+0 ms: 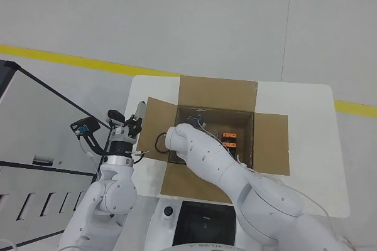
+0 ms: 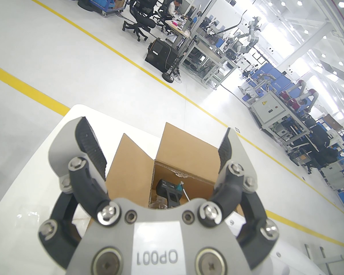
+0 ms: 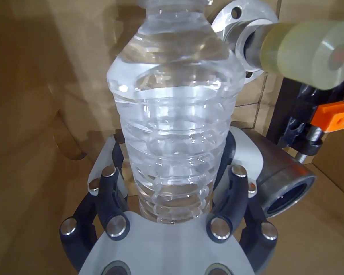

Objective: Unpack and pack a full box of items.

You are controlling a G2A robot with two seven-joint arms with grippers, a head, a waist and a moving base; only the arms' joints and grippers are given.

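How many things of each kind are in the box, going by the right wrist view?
clear bottle: 1
metal pipe: 1
flanged metal part with a yellowish roller: 1
orange-and-black bracket: 1
Total: 4

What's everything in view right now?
cardboard box: 1, brown, flaps open, on the table
table: 1, white, under the box
water bottle: 1, clear, inside the box
flanged metal part: 1, silver with yellowish cylinder, inside the box
metal tube: 1, grey, inside the box
clamp-like part: 1, orange and black, inside the box
device: 1, black, inside the box
left gripper: 1, grey and black, open, beside the box
right gripper: 1, grey and black, inside the box, closing on the water bottle
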